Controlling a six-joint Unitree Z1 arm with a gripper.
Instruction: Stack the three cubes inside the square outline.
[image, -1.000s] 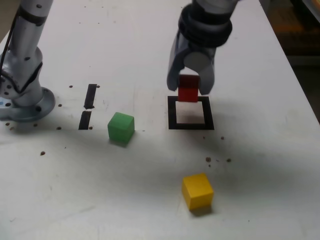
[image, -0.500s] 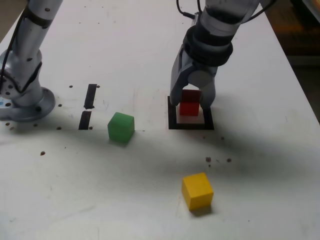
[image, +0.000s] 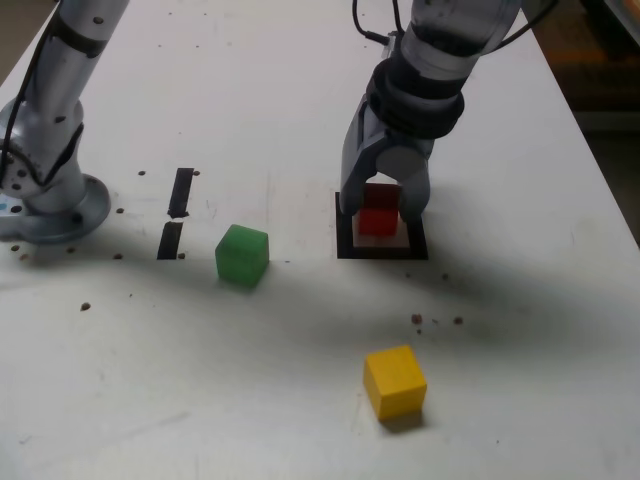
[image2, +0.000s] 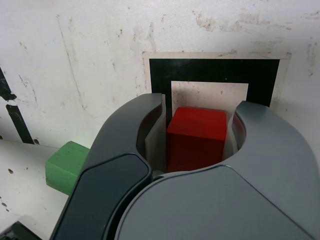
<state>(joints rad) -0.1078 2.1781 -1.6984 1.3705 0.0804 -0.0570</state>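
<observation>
My gripper (image: 379, 208) is shut on the red cube (image: 378, 220), holding it low over the pale centre of the black square outline (image: 381, 249); I cannot tell whether the cube touches the table. In the wrist view the red cube (image2: 196, 136) sits clamped between the two grey fingers (image2: 125, 150), with the square outline (image2: 212, 75) just beyond it. The green cube (image: 242, 254) rests on the table to the exterior view's left of the outline, also seen as the green cube (image2: 67, 166) in the wrist view. The yellow cube (image: 394, 381) lies nearer the front edge.
The arm's round grey base (image: 50, 205) stands at the exterior view's left edge. Two short black strips (image: 176, 212) lie between the base and the green cube. Small dark specks dot the white table (image: 520, 330). The table's right edge borders a dark floor.
The gripper has come down with the red cube, from above the outline's far side to low inside the outline. The green and yellow cubes have not moved.
</observation>
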